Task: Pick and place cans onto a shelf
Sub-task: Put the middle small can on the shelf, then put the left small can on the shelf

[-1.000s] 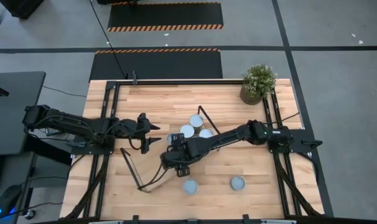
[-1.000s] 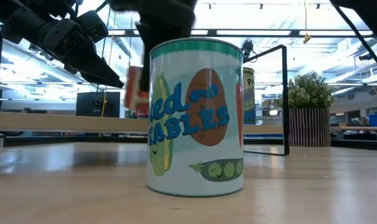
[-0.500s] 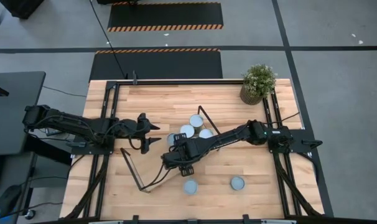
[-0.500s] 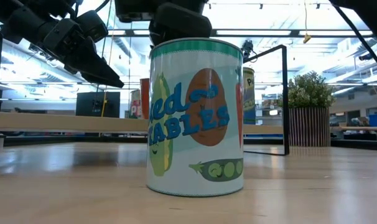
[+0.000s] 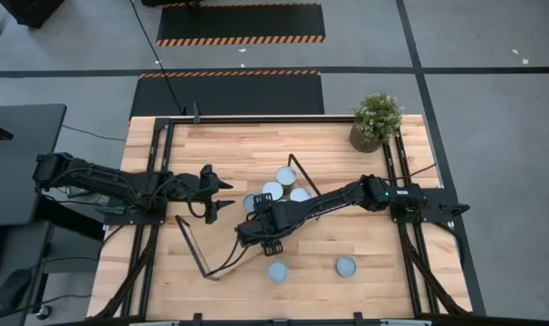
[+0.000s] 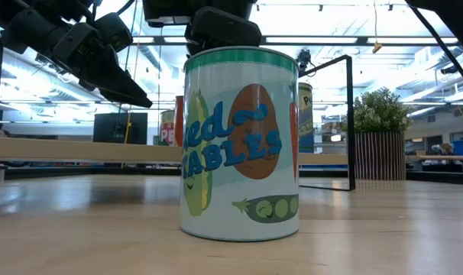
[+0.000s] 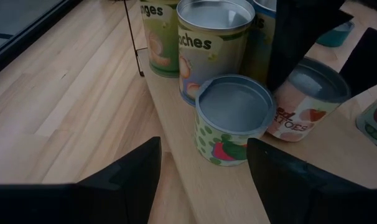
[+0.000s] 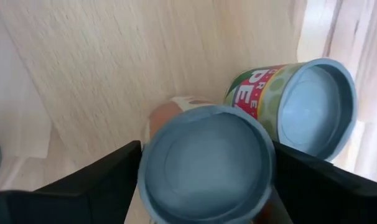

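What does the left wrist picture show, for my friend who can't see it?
Several cans stand together on a wooden shelf, the nearest a short green-dotted can with a grey-blue top. The left gripper is open just before it, touching nothing.

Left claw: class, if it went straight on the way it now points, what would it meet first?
Probably the short can at the near edge of the shelf, which sits between the open left claw fingers in its wrist view; depth is unclear.

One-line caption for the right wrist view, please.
Right hand holds a blue-topped can over the shelf, beside a green-labelled can already standing there.
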